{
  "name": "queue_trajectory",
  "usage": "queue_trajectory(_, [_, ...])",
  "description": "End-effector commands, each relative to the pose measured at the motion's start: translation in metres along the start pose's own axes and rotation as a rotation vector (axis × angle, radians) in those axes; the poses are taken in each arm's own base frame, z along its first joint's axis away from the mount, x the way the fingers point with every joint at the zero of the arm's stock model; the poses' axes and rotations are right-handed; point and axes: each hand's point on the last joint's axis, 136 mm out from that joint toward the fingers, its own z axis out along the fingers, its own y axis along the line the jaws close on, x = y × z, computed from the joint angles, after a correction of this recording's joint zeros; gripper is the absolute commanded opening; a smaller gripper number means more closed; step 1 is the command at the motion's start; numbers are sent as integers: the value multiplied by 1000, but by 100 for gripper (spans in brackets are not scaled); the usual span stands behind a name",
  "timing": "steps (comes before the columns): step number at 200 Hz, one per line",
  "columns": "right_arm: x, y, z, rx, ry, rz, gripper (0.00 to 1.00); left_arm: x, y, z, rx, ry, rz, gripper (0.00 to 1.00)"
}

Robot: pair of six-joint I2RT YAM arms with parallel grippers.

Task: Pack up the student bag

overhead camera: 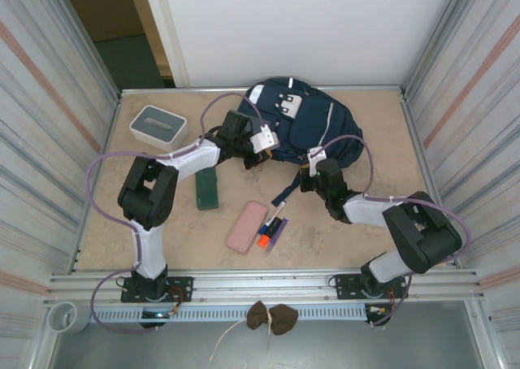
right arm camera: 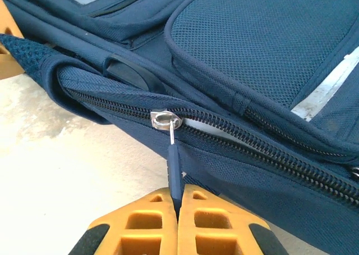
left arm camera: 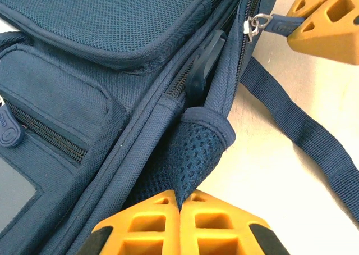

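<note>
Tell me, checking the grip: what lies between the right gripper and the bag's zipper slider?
A dark pull tab, pinched by the right gripper; right wrist view.

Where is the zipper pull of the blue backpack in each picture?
Top view: too small to make out, at the right gripper's tip on the backpack's near edge.
Left wrist view: top right, the zipper pull runs into the right gripper.
Right wrist view: bottom middle, the zipper pull is pinched in that gripper.
Shared landmark: the right gripper, shut on the pull.
</note>
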Motion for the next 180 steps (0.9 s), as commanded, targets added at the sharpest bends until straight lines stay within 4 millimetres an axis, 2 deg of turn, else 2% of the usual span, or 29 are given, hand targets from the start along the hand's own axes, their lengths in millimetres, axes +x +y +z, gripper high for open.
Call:
queue_trajectory(1, [3,3,-10,-85,31,69,0,-9,0,-13,-10,-14,73,0])
queue_trajectory(21, [-2,5,-17,-151,33,106,0,-9,-6,-8,-5,1,117,11])
queue_trajectory(31, [-3,7,-19,-174,35,117,0,-11,-9,-7,-7,1,137,21])
queue_trajectory(53, [-4,7,-23,-196,42,130,0,-20,-14,-4,-25,-6,190,36])
queue_trajectory(103, [-6,6,-26,-224,41,165,0,-29,-29,12,-48,-10,324,55])
queue_trajectory(143, [-8,5,-26,-247,36,197,0,-24,-24,34,-109,64,410,59])
queue_trajectory(180, [-11,10,-24,-294,31,244,0,-15,-18,48,-114,99,429,55])
